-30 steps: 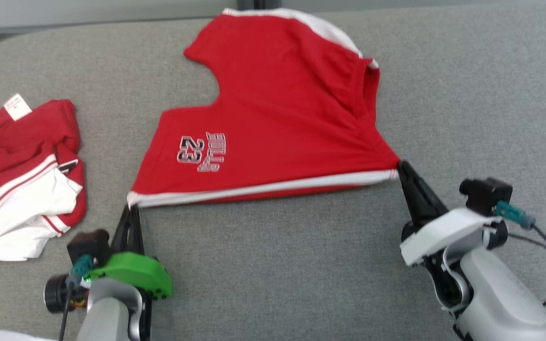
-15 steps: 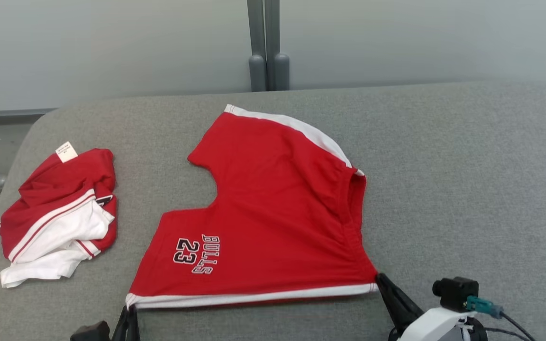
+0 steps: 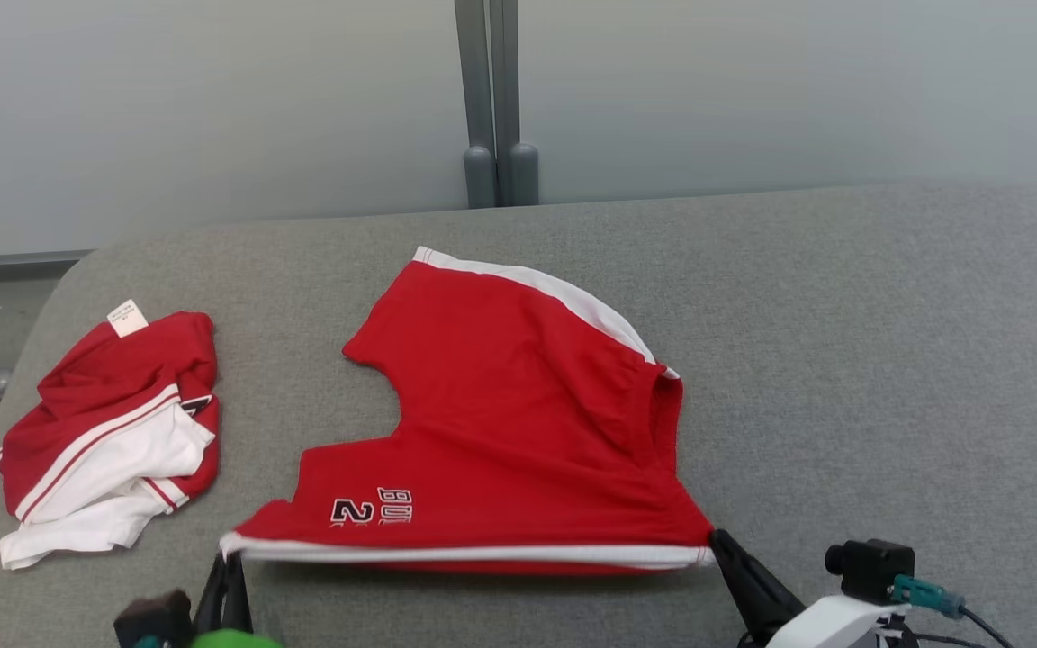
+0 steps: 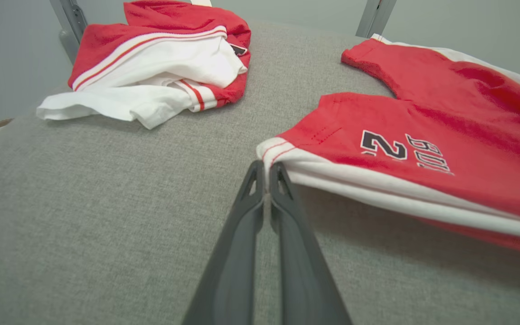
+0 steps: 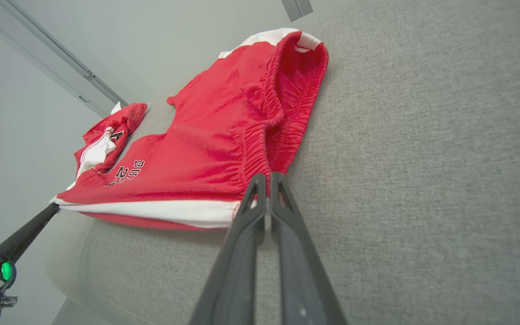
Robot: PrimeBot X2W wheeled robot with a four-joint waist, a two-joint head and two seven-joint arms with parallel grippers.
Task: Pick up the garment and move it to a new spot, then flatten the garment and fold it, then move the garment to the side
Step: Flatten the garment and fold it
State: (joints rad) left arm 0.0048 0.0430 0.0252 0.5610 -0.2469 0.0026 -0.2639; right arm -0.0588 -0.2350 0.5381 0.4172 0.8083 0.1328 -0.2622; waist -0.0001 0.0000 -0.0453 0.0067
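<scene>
Left pincer pinching the hem corner of white-trimmed red jersey shorts, right pincer pinching the waistband corner, edge taut between them

I read this as a lab or test bay: behind the grey fabric-covered table, plain pale partition panels meet at a metal post.

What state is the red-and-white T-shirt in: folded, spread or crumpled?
Crumpled: the T-shirt lies in a bunched heap, red and white layers overlapping unevenly.
</scene>
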